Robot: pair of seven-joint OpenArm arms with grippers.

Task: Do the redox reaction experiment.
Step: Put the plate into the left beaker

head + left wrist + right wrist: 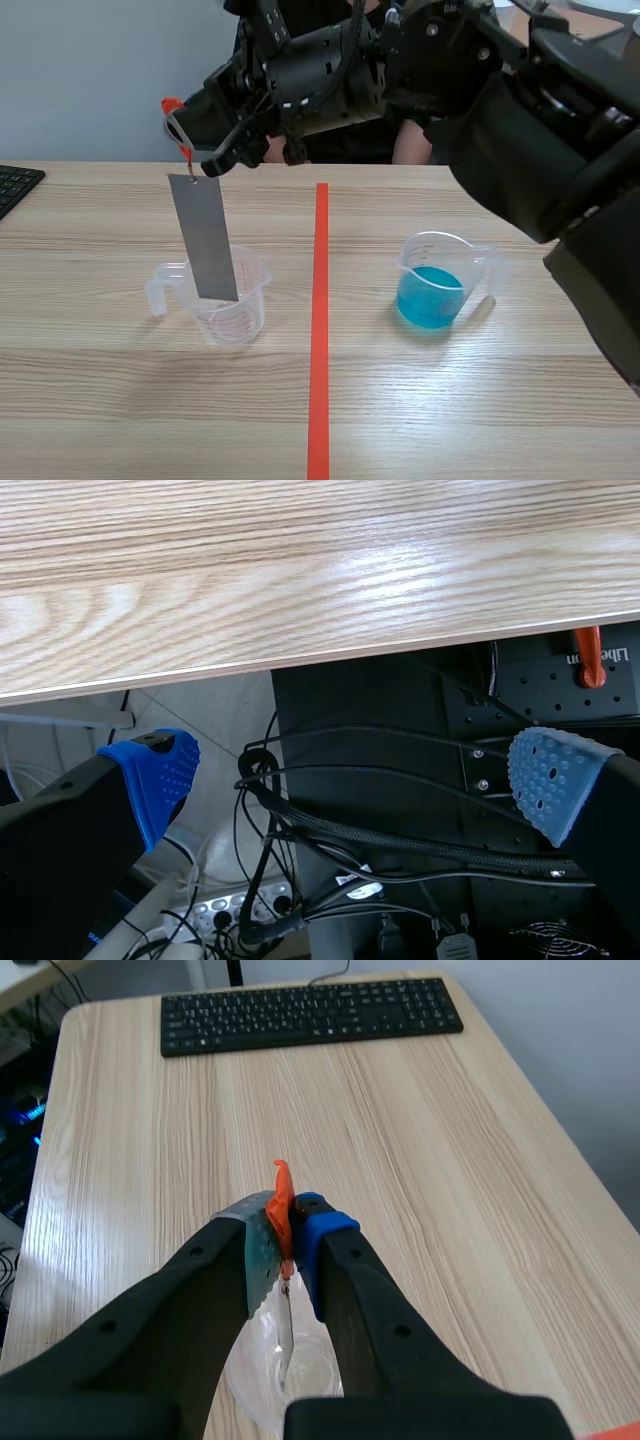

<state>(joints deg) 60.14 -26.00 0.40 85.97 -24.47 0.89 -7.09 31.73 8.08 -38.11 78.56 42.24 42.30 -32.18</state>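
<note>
Beneath the table edge [300,600], the left gripper [350,770] is held spread wide, with nothing gripped. Under the right gripper [290,1238] an empty clear cup [235,312] is placed, and a cup of blue liquid [432,290] is set well off to its side. A grey metal strip [205,235] is hung down to the empty cup's mouth from an orange tab [282,1192], which is pinched between that gripper's fingers.

Matt grey metal strip [205,236]; clear plastic beakers [232,300]; wood-grain table [450,400].

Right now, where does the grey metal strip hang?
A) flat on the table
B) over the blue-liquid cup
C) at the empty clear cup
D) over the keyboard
C: the right tool pinches the orange tab, and the grey metal strip hangs down at the empty clear measuring cup, well apart from the blue-liquid cup.
</note>
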